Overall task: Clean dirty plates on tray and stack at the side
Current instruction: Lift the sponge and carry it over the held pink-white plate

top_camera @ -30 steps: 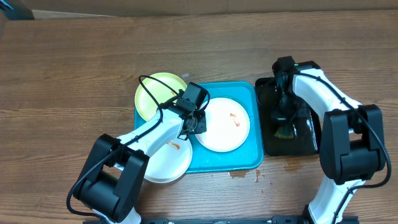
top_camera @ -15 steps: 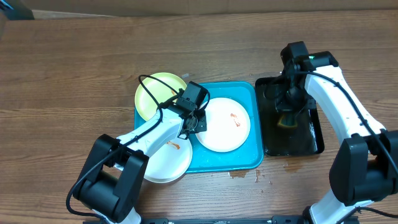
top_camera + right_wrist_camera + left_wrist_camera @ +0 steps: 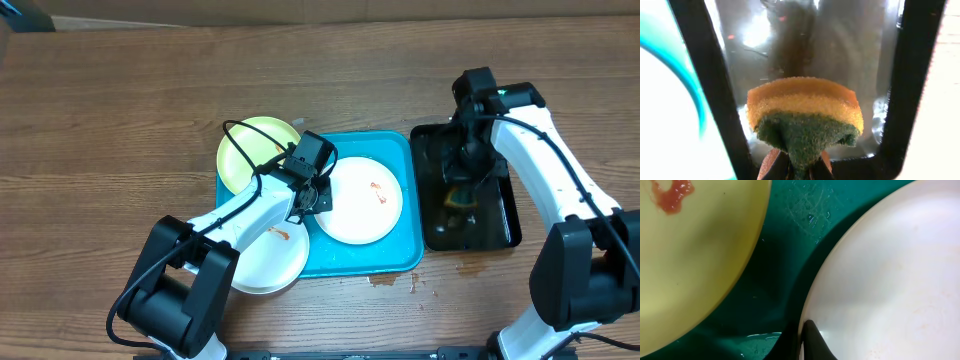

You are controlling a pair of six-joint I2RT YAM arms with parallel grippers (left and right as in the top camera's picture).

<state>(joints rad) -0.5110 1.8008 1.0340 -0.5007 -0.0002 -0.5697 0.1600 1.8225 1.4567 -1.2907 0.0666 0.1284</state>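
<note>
- The yellow-green plate lies over the tray's far left corner, with an orange-brown smear on it.
- The near white plate hangs over the tray's front left corner, partly on the worktop and partly under the left arm; it too has an orange smear.
- The left tool sits at the left edge of the middle white plate, its fingers pressed onto that plate's rim (the wrist view shows a dark fingertip on either side of the rim).
- The turquoise tray carries this plate, which has small orange marks near its centre.
- Just right of the tray lies the black tray, which looks wet.
- The right tool pinches a sponge by its green scouring side over the black tray, well apart from all the plates.
</note>
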